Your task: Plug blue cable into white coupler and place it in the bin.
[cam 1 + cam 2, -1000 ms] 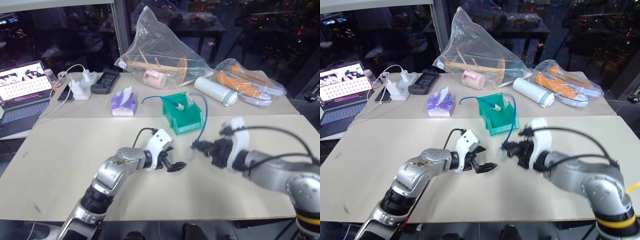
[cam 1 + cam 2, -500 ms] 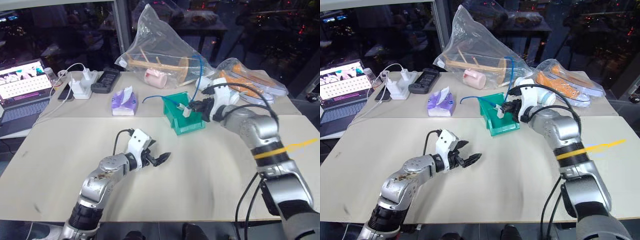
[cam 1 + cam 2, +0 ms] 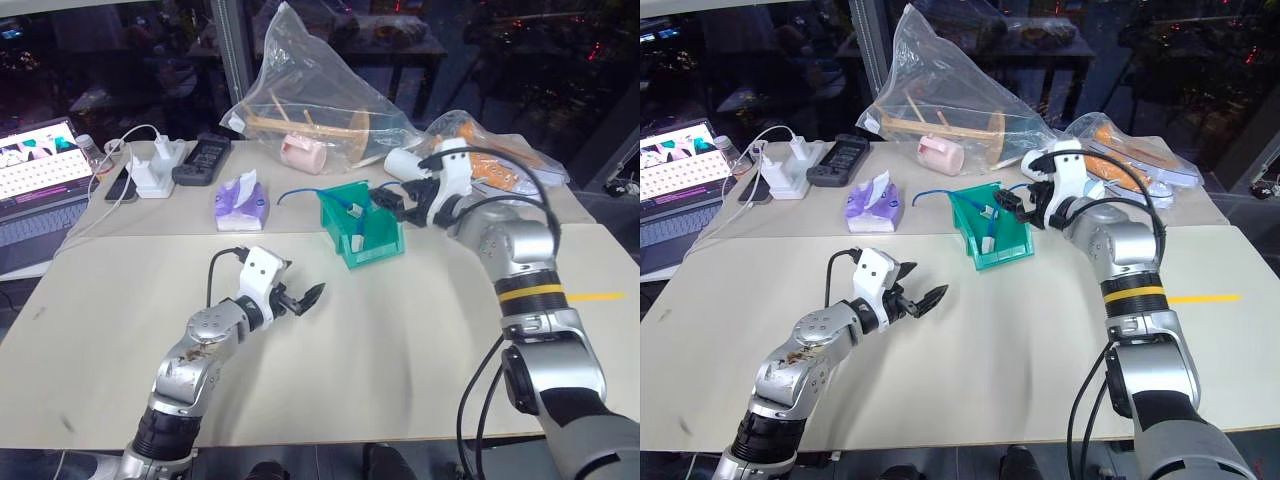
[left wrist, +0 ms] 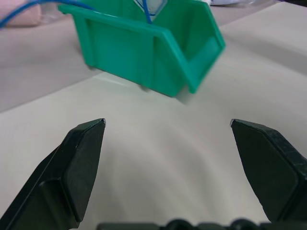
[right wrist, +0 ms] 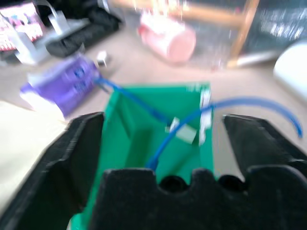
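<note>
The teal-green bin [image 3: 375, 240] stands near the seam at the middle of the table. The blue cable [image 5: 249, 103] lies in it and arcs out over its rim. A small white coupler [image 5: 184, 133] rests inside the bin where that cable crosses a second blue cable [image 3: 298, 190], which trails toward the tissue pack. My right gripper [image 3: 392, 206] hovers open at the bin's right rim and holds nothing. Nearer to me and to the left of the bin [image 4: 144, 48], my left gripper [image 3: 305, 295] is open and empty, pointing level at it.
A purple tissue pack [image 3: 240, 200] sits left of the bin. Behind it are a clear bag with wooden parts [image 3: 310, 110], a pink roll [image 3: 300, 155], a white cylinder [image 3: 402, 162] and a bag of orange items [image 3: 500, 165]. A laptop [image 3: 35, 170], a charger [image 3: 155, 175] and a remote [image 3: 200, 158] sit far left.
My right gripper carried the blue cable from the near table up to the bin, then opened and let it go. The left gripper drew back to the left, staying open.
</note>
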